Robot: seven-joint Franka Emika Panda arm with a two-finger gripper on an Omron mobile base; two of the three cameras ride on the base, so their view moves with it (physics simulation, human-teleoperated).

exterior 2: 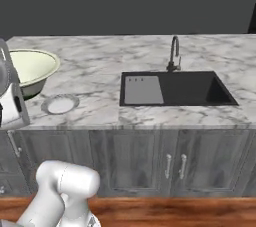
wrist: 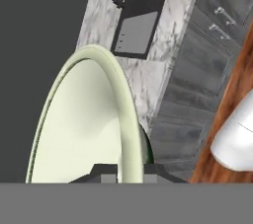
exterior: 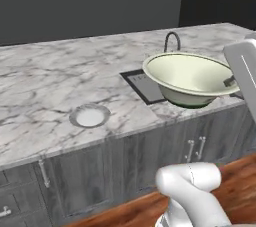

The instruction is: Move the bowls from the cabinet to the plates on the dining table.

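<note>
light: even, soft, bright on marble top [exterior: 45,81] | backdrop: dark | shadows: faint | glare: none | sharpness: slightly soft, low-res

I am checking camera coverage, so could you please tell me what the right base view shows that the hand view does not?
Right base view alone: the plate on the marble counter, beside the held bowl.
Hand view alone: the fingers shut on the bowl's rim, seen up close.
Both: the bowl, the black sink, its faucet and the grey cabinet doors.

Open desk [exterior: 45,78] is left around the plate [exterior: 89,116]; passage rightward is open, with the faucet [exterior: 171,40] standing behind the sunken sink [exterior 2: 177,88].
</note>
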